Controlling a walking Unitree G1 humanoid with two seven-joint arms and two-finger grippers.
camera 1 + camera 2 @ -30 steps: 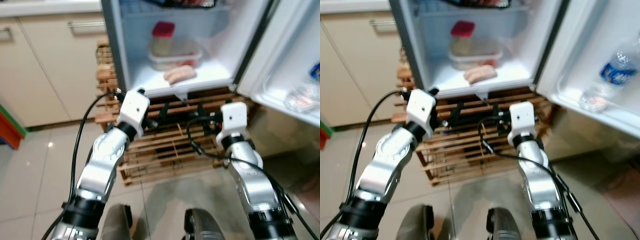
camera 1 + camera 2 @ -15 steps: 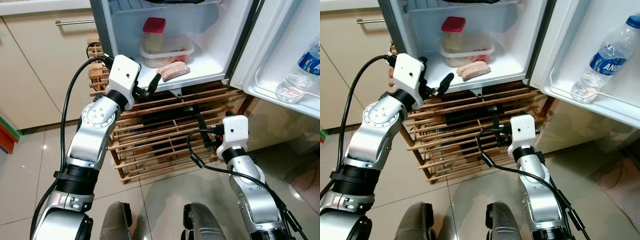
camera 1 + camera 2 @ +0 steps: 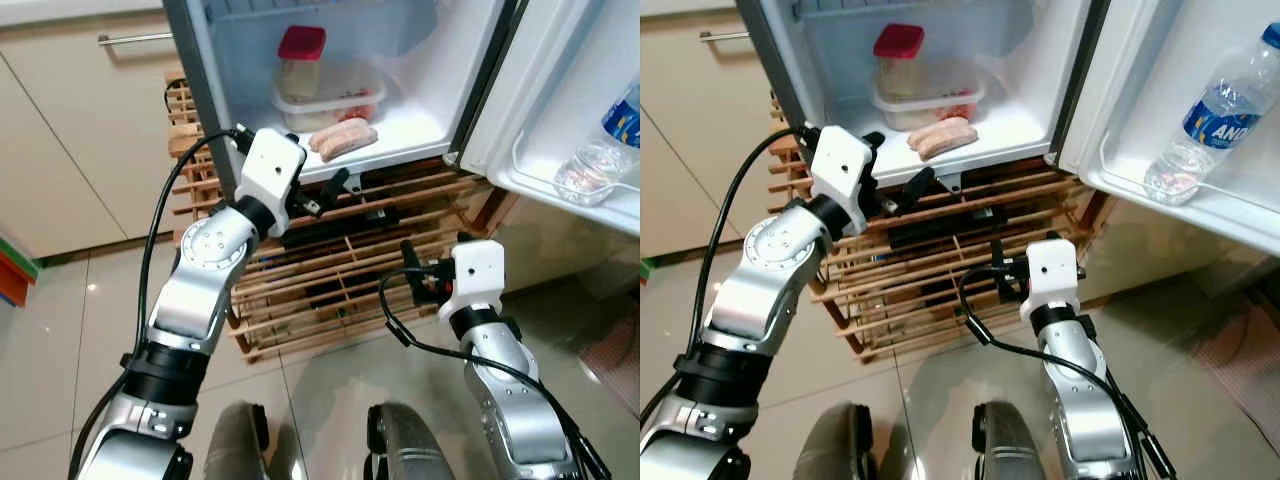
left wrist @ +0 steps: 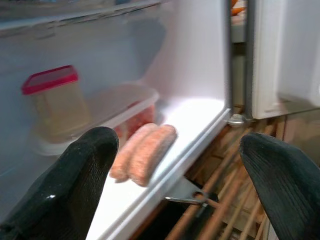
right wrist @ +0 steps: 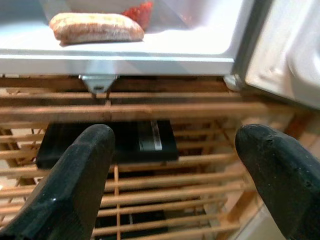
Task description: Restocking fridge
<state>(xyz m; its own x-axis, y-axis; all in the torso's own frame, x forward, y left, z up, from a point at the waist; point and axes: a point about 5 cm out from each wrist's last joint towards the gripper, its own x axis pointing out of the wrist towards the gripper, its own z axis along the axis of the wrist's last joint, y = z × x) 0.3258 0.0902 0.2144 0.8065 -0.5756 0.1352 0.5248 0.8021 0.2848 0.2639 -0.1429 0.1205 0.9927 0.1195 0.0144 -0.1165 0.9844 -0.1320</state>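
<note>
The small fridge [image 3: 440, 135] stands open on a wooden slat rack. A pack of pale pink sausages [image 3: 343, 138] lies on its bottom shelf near the front edge, also visible as sausages [image 4: 145, 152] in the left wrist view and sausages [image 5: 95, 27] in the right wrist view. My left gripper [image 3: 325, 193] is open and empty, just below and in front of the shelf edge. My right gripper [image 3: 412, 268] is open and empty, lower down in front of the rack.
Behind the sausages sit a clear lidded box [image 3: 330, 100] and a red-lidded tub [image 3: 299, 62]. A water bottle [image 3: 1210, 115] lies in the open door's shelf on the right. The wooden rack [image 3: 330, 290] holds a black box [image 5: 145, 140]. Cream cabinets [image 3: 90, 130] stand on the left.
My left gripper has moved up and forward toward the shelf, toward the sausages, which stay on the shelf. The right arm has moved back a little from the fridge. The camera shifted slightly.
</note>
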